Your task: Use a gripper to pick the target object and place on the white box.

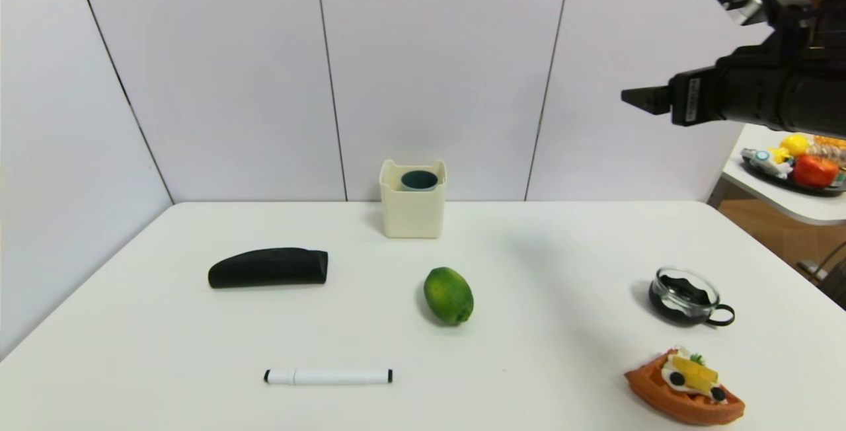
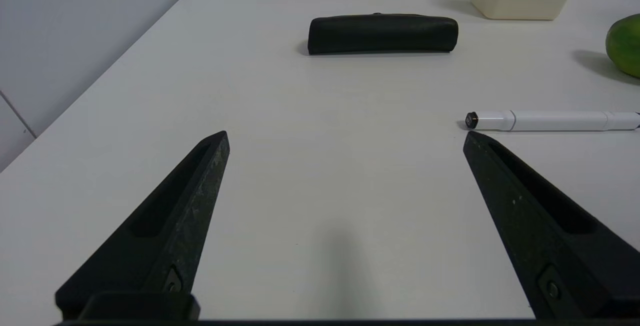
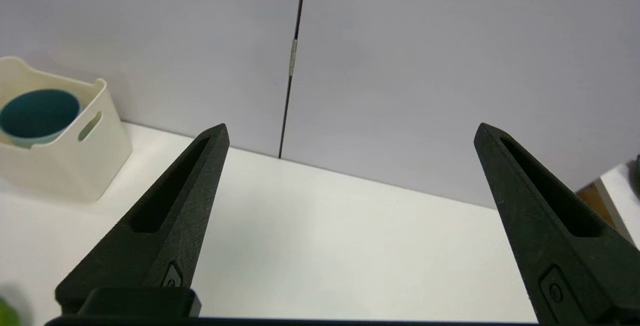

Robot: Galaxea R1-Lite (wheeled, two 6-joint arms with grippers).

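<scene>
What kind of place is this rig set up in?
Probably a robot test or demo space: a white table backed by plain panels, a play-food-like waffle on it, and a side table holding a tray of assorted items.

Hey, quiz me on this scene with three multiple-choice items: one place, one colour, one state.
1. Where is the teal plastic tumbler?
A. Beside the cream-white square box
B. Inside it
C. Under it

2. What colour is the oval fruit on the table?
A. Red
B. Yellow
C. Green

3. How is the black right claw?
A. Open and empty
B. Shut on the tumbler
C. Shut and empty

1: B, the tumbler shows within the walls of the box.
2: C, the fruit's skin is mostly green.
3: A, the right claw's jaws stand wide with nothing between them.
</scene>
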